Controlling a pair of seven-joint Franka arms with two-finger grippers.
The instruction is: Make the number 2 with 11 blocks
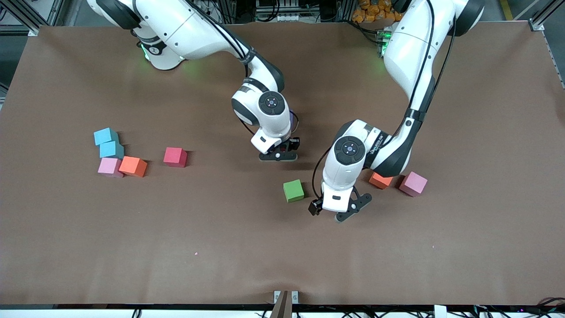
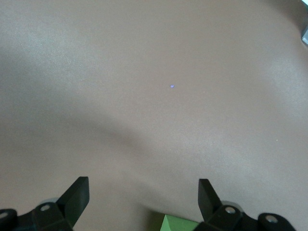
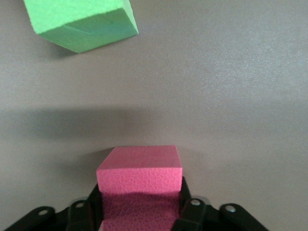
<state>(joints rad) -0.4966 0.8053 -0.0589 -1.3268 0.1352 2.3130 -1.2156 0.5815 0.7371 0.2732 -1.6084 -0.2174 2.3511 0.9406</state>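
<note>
I see the right pincer (image 3: 139, 211) bent low over the bench (image 1: 220, 229), opening around a red block (image 3: 139, 175); the left pincer (image 2: 143, 197) hangs released beside the green block (image 1: 293, 191).

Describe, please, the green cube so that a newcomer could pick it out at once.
Start from the two white arms meeting over the middle of the brown table. The green cube sits on the table beside the left gripper, which is open. It is the only green block, standing alone, apart from the orange and pink cubes under the left arm.
</note>
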